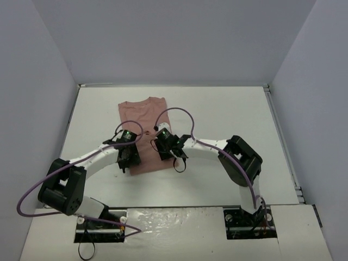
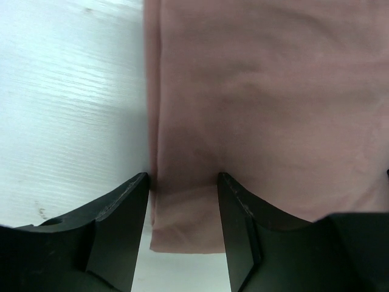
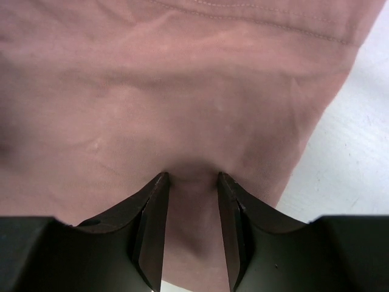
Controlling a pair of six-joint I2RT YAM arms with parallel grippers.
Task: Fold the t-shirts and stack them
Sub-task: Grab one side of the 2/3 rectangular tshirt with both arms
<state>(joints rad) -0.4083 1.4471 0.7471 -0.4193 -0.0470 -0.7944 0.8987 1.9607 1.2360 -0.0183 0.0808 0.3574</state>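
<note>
Left hand [image 2: 182, 176] sits low over the t-shirt [image 1: 144, 114], at that garment's near left corner. Its two fingers stand apart. One tip is down right at the shirt's folded left edge, where the cloth meets the white worktop [image 1: 217, 109]. The other tip rests further in on the pink fabric. The cloth between them lies flat and unpinched. The shirt's near corner shows just under the fingers in the left wrist view.

Right hand [image 3: 191, 176] is pressed onto the same shirt near its right edge, toward the near end. Its fingers are part way together, with a small pucker of fabric raised between the tips. Whether that pinch holds the cloth I cannot tell. A stitched seam crosses the shirt beyond these fingers, and bare worktop shows just past the shirt's right edge.

From above, the dusty-pink shirt lies flat on the worktop as a long, narrow folded strip. Its collar end points toward the far wall and its other end toward the arm bases. It sits left of the worktop's middle. Both hands are on the near half of the shirt, side by side and close together, left hand at the left edge and right hand at the right.
</note>
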